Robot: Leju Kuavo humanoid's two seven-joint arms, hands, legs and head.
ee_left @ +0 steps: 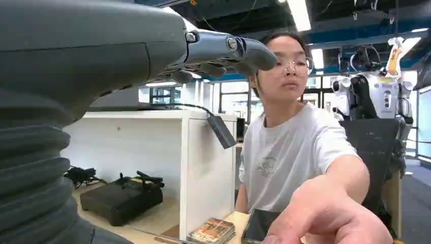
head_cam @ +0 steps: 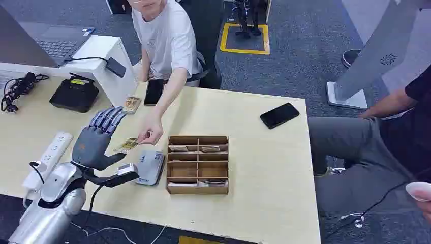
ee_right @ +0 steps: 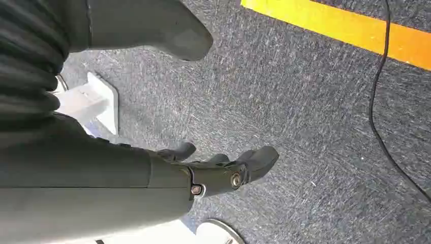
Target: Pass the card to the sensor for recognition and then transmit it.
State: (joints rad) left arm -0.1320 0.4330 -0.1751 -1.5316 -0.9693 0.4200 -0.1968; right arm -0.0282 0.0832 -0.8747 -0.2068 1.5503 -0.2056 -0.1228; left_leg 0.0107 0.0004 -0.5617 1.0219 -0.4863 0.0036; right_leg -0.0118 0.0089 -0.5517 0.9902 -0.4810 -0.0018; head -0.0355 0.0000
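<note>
- Pale wooden rectangular table (head_cam: 264, 168): plenty of bare top on its right side. The left side is crowded by a white power strip (head_cam: 51, 155) and black cables. The near edge runs just below my arm, so I judge there's little room to pull back.
- Person in a white T-shirt (head_cam: 170, 38) seated across the table, arm stretched toward me. Their hand (head_cam: 151, 133) pinches the far end of the card.
- Brown wooden divided tray (head_cam: 197, 164) sits just right of the sensor, with cards in a few compartments. I'd treat it as a wall to avoid when swinging right.
- My left hand (head_cam: 96, 140) hovers above the table, fingers spread and extended, holding nothing as far as I can see. The card's near end is just beside it; I can't tell whether they touch.
- My right hand (ee_right: 223, 170) hangs over grey carpet, fingers loosely apart, empty.
- Grey flat square card sensor (head_cam: 150, 166) lies on the table just below the person's hand, touching the tray's left side or nearly so.
- Small yellowish printed card (head_cam: 127, 145) is in the air between the person's hand and mine, above the sensor's far-left side. I judge it light, thin, slightly bendy and slick-faced. Best to pinch the free near end flat between thumb and finger, lightly.
</note>
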